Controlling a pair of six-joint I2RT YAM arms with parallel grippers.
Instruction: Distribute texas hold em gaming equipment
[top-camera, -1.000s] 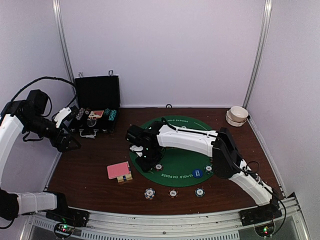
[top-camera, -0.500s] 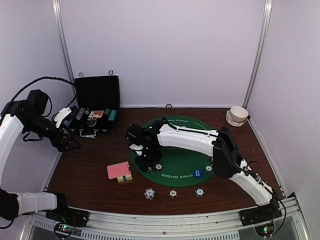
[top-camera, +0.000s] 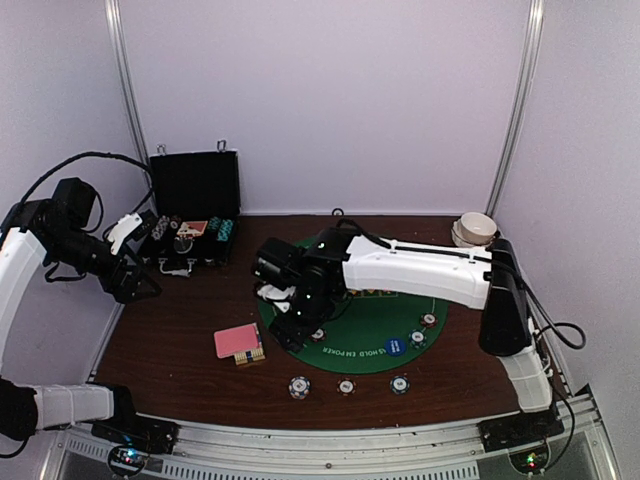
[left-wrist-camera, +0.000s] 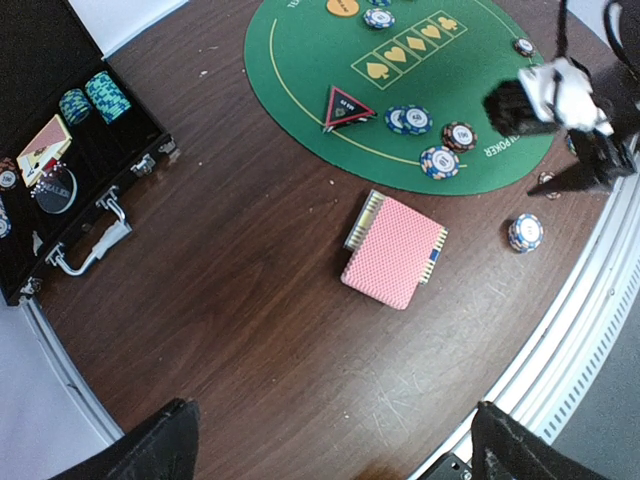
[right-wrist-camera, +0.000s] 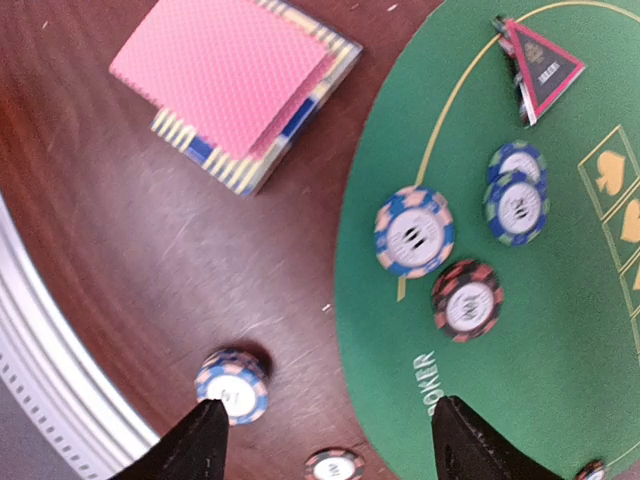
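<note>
A pink-backed deck of cards (top-camera: 238, 342) (left-wrist-camera: 393, 250) (right-wrist-camera: 235, 85) lies on the wood, left of the green poker mat (top-camera: 362, 312). On the mat's left part are a red-black triangle marker (left-wrist-camera: 345, 105) (right-wrist-camera: 540, 70), a blue-edged chip (right-wrist-camera: 413, 232), a red-black chip (right-wrist-camera: 466, 300) and a blue-green pair (right-wrist-camera: 517, 195). A blue marker disc (top-camera: 394, 346) lies near the mat's front. My right gripper (top-camera: 290, 322) (right-wrist-camera: 330, 435) hovers open over the mat's left rim, holding nothing. Far to the left, my left gripper (top-camera: 135, 285) (left-wrist-camera: 335, 440) hangs wide open above bare wood.
Three chips (top-camera: 299, 387) (top-camera: 346, 386) (top-camera: 400, 383) sit in a row on the wood before the mat. An open black case (top-camera: 190, 215) (left-wrist-camera: 60, 170) with chips and cards stands at the back left. A white bowl (top-camera: 476, 230) is at the back right. The table's metal rail (left-wrist-camera: 590, 300) runs along the front.
The right arm's elbow has swung out to the right, and its jaws have spread wider over the same spot. The left arm has not moved.
</note>
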